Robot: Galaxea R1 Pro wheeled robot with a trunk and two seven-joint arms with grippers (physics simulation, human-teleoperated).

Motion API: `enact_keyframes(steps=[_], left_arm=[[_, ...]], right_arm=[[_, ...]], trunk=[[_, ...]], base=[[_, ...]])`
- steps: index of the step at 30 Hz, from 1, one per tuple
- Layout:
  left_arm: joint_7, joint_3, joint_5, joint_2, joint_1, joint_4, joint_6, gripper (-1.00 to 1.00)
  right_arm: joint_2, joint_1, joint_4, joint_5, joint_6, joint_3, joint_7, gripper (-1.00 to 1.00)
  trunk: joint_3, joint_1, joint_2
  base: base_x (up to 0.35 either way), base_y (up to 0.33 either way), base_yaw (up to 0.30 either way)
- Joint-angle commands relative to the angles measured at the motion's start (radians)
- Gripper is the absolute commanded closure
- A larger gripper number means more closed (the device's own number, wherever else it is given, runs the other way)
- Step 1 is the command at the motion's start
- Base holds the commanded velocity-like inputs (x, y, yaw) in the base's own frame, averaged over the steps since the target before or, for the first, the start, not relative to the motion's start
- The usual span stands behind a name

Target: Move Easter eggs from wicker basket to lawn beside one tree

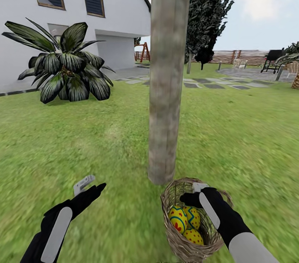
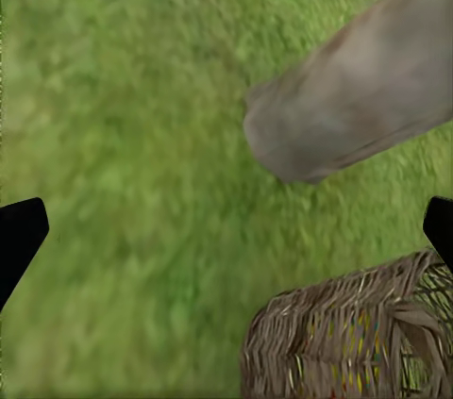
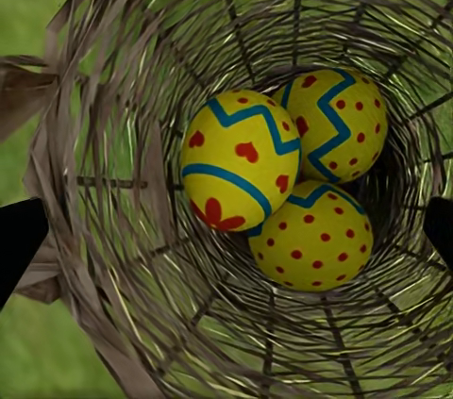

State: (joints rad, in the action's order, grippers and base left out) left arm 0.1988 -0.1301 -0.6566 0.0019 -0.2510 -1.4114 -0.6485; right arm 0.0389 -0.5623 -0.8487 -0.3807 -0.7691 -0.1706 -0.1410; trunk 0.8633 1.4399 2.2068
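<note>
**Three eggs in the basket at the foot of the tree, right gripper over the basket**

A garden scene from the robot's head camera. A straight grey-brown tree (image 1: 168, 76) trunk rises in the middle of the lawn (image 1: 104, 138), which is short, patchy green grass. At the base of the trunk, touching or nearly touching it on the robot's side, stands the wicker basket (image 1: 172, 234), round and brown.

Inside the basket lie all three Easter eggs (image 1: 185, 224), yellow with blue zigzag bands and red marks. In the right wrist view they are packed together on the basket floor: one with red hearts (image 3: 241, 161), one with red dots beside it (image 3: 335, 124), and a third dotted one (image 3: 310, 237) touching both.

The right gripper (image 1: 198, 191) hangs over the far rim of the basket, pointing down into it. Its jaws stand wide apart, with nothing between them.

The left gripper (image 1: 88, 186) hovers above bare grass to the left of the basket, well apart from it. Its jaws are spread too, and empty.

Farther back on the left is a broad-leaved palm bush (image 1: 66, 68) in front of a white house (image 1: 83, 10). A dark conifer (image 1: 207, 10) stands behind the trunk, with a brown slatted fence (image 1: 236, 56) in the distance
</note>
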Motion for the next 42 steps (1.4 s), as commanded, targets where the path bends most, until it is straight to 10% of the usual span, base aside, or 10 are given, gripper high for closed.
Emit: enact_keyframes(steps=[1,14,22,33,37,42], left_arm=[[0.009,0.000,-0.011,0.000,-0.001,-0.001,-0.004,-1.00],[0.010,0.000,-0.011,0.000,-0.001,-0.003,-0.005,-1.00],[0.011,0.003,-0.009,0.001,-0.001,-0.002,-0.008,-1.00],[0.006,0.000,-0.021,0.001,-0.001,-0.018,-0.096,-1.00],[0.001,-0.032,-0.124,0.002,-0.001,-0.089,-0.283,-1.00],[-0.003,-0.049,-0.220,0.006,-0.001,-0.177,-0.358,-1.00]], right_arm=[[0.002,-0.001,-0.001,-0.011,-0.003,-0.004,-0.009,-1.00],[-0.003,-0.014,0.027,-0.011,-0.009,-0.006,-0.010,-1.00],[-0.038,-0.403,0.460,-0.017,-0.097,-0.006,-0.008,-1.00],[-0.050,-0.447,0.492,-0.025,-0.187,0.004,0.009,-1.00],[-0.048,-0.447,0.494,-0.023,-0.183,0.005,0.044,-1.00],[-0.050,-0.446,0.500,-0.024,-0.154,0.003,0.048,-1.00]], trunk=[[0.004,0.004,0.008],[0.045,0.054,0.099],[0.070,0.084,0.155],[0.105,0.126,0.232],[0.117,0.142,0.260],[0.133,0.160,0.293]], base=[[0.000,0.000,0.000],[0.000,0.000,0.000],[0.000,0.000,0.000],[0.000,0.000,0.000],[0.000,0.000,0.000],[0.000,0.000,0.000]])
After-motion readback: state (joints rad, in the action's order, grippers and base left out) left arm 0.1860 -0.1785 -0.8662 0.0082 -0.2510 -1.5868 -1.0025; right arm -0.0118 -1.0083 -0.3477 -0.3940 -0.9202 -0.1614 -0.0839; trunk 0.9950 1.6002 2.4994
